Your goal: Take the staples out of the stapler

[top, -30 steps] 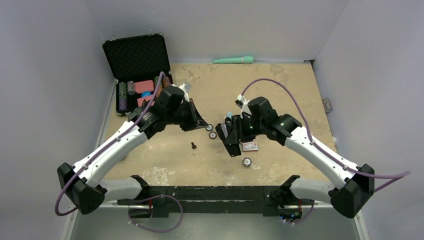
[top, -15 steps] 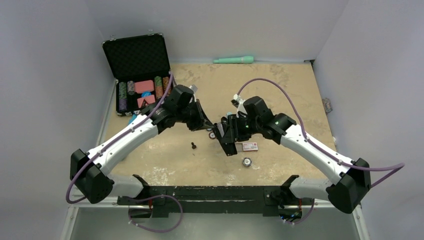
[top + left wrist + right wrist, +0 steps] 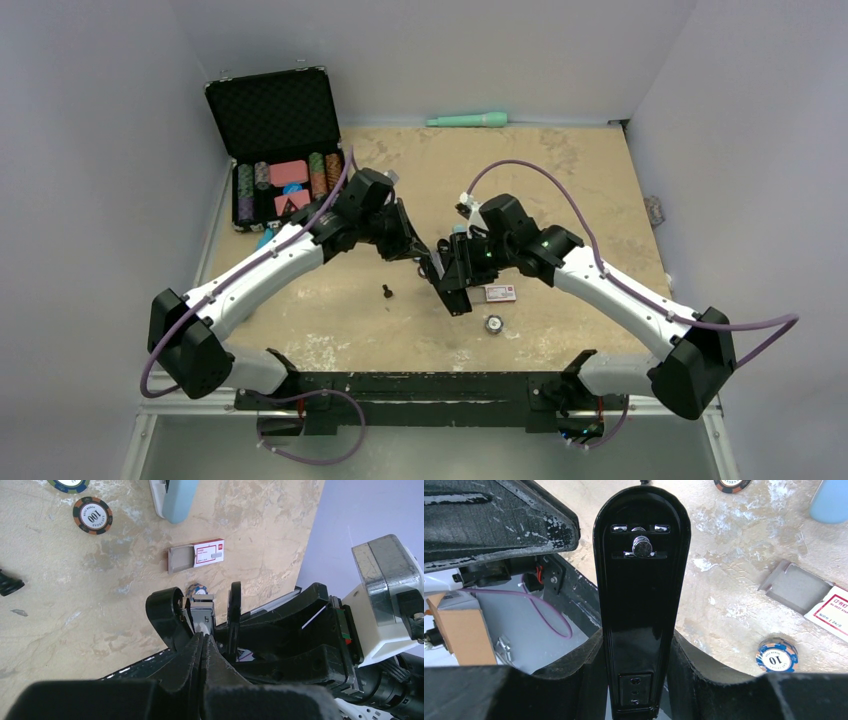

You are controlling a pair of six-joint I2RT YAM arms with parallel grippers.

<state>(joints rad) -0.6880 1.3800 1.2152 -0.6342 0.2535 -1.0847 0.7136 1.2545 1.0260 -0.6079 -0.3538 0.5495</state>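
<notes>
On the tan table [image 3: 560, 190], an open black case [image 3: 272, 112] stands at the rear left holding rows of chips [image 3: 318, 172] and pink boxes [image 3: 288, 172], a mint-green cylinder [image 3: 467, 120] lies along the back wall, and a small black piece [image 3: 387, 292], a half-open red-and-white box [image 3: 500, 293] and a blue "10" chip [image 3: 777, 655] lie near the front centre.

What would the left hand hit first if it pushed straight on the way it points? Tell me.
Most likely the stapler: the left hand, pinched shut, points at the silvery metal inside the stapler that the right hand holds. It looks nearly in contact already, though depth is unclear.
</notes>
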